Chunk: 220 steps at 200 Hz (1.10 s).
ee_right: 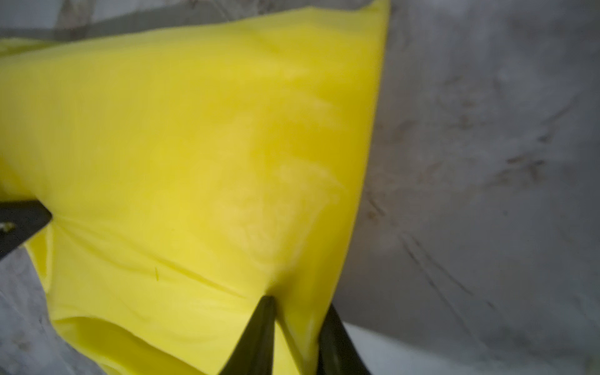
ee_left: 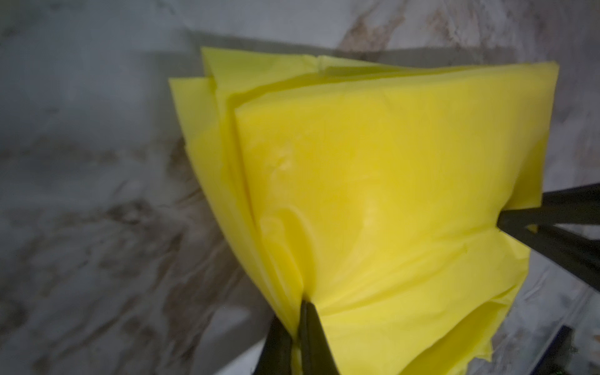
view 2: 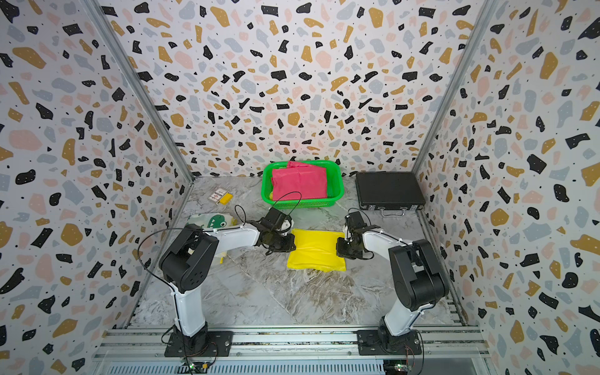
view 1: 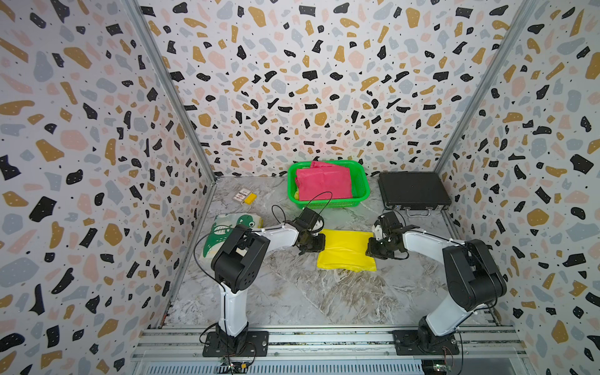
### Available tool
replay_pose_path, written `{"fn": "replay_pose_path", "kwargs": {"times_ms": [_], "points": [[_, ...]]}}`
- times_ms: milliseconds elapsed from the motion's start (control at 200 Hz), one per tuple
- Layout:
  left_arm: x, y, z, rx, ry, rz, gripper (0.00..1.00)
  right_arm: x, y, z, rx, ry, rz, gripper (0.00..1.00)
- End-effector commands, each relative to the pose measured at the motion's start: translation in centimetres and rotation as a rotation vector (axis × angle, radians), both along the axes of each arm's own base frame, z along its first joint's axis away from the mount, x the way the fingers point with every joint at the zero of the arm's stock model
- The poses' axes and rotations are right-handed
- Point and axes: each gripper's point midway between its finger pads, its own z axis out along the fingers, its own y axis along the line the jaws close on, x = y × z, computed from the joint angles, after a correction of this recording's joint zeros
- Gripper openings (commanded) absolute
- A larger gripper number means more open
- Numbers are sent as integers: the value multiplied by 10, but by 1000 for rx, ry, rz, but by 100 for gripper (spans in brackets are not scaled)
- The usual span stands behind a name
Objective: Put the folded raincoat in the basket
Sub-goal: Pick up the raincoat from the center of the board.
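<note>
A folded yellow raincoat (view 1: 345, 251) (view 2: 316, 251) lies in the middle of the marble table. My left gripper (view 1: 319, 243) (view 2: 292, 243) is shut on its left edge, and the left wrist view shows the black fingers pinching yellow plastic (ee_left: 300, 302). On the opposite edge my right gripper (view 1: 370, 248) (view 2: 339, 248) is shut on a thicker fold (ee_right: 297, 305). Behind it, at the back wall, stands the green basket (view 1: 328, 204) (view 2: 302, 204), which holds a folded pink raincoat (view 1: 323, 183).
A flat black briefcase (view 1: 414, 190) lies at the back right. A dinosaur-print bag (view 1: 233, 224) lies under the left arm. A small card box with a yellow piece (view 1: 244, 196) sits at the back left. Patterned walls close three sides.
</note>
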Motion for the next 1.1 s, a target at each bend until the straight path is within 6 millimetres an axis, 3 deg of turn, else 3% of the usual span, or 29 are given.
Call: {"fn": "replay_pose_path", "kwargs": {"times_ms": [0,125,516,811,1096], "points": [[-16,2,-13,38,66,-23,0,-17,2,-4,-14,58,23,10],[-18,3,-11,46,66,-23,0,-18,4,0,-14,48,30,0],[-18,10,33,33,-5,2,0,-19,6,22,4,2,37,0],[-13,19,74,18,-90,48,0,-8,17,63,54,-66,79,0],[18,28,144,20,-192,83,0,36,37,120,122,-169,100,0]]}}
